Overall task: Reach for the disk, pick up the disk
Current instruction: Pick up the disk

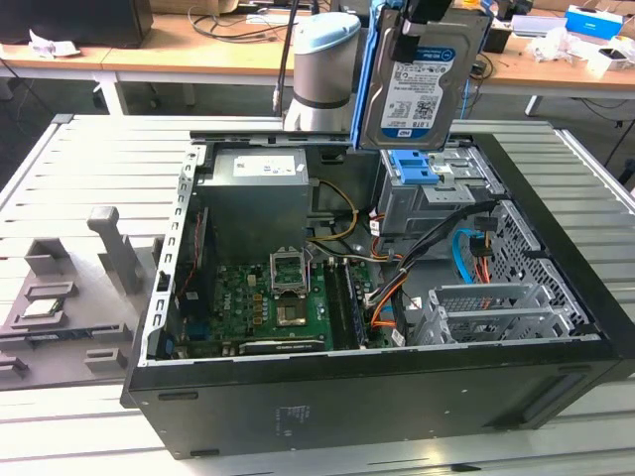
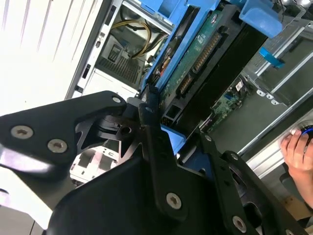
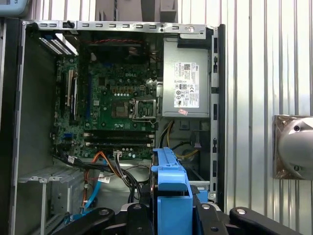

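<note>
- Flat silver-grey hard drive with white-and-blue barcode label and blue plastic carrier rail (image 1: 422, 84): hanging on edge, label side toward the exterior camera, well above the open black tower PC case (image 1: 397, 426). Clear of the case, so pick-up looks done.
- Black two-finger gripper (image 1: 425, 15): clamped shut on the disk's upper end in the exterior view. In the second wrist view black fingers (image 2: 151, 142) squeeze the drive from both sides, drive's green circuit-board underside (image 2: 205, 54) running away from the camera.
- Grip across the flat faces, one finger on the label side: probably lets the drive hang straight.
- First wrist view: blue rail end (image 3: 171, 186) sticking out between the fingers, looking straight down into the case over green motherboard (image 3: 112, 103) and grey power supply box (image 3: 188, 85).
- Blue-latched grey metal drive cage (image 1: 422, 193) sits directly under the hanging drive; likely the bay it belongs to.
- Light-blue-and-grey robot arm joint (image 1: 322, 69) just beside the drive on the exterior view's left.
- Person's hand (image 2: 298, 149) at the edge of the second wrist view, apart from the drive.
</note>
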You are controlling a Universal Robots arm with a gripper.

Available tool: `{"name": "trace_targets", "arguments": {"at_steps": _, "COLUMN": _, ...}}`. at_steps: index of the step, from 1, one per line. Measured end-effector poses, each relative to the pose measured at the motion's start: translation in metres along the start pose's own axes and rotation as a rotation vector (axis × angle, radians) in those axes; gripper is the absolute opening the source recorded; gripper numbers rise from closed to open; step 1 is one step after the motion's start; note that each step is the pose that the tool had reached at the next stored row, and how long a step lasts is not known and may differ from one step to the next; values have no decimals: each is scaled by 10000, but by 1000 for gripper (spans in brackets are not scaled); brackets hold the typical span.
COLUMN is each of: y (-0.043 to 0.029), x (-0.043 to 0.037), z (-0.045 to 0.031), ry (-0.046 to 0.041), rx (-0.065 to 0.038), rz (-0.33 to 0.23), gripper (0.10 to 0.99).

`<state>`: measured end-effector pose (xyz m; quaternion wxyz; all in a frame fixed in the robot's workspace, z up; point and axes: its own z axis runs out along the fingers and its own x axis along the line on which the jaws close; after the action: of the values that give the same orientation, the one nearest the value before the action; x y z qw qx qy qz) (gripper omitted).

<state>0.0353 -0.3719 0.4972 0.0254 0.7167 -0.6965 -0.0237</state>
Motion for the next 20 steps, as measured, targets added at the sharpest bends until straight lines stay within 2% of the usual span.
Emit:
{"name": "trace_targets", "arguments": {"at_steps": 5, "y": 4, "x": 147, "z": 3, "ry": -1, "rx": 0, "rz": -1, "gripper": 365}}
{"name": "trace_targets", "arguments": {"at_steps": 20, "y": 10, "x": 365, "z": 11, "ry": 0, "rx": 0, "rz": 0, "gripper": 365}}
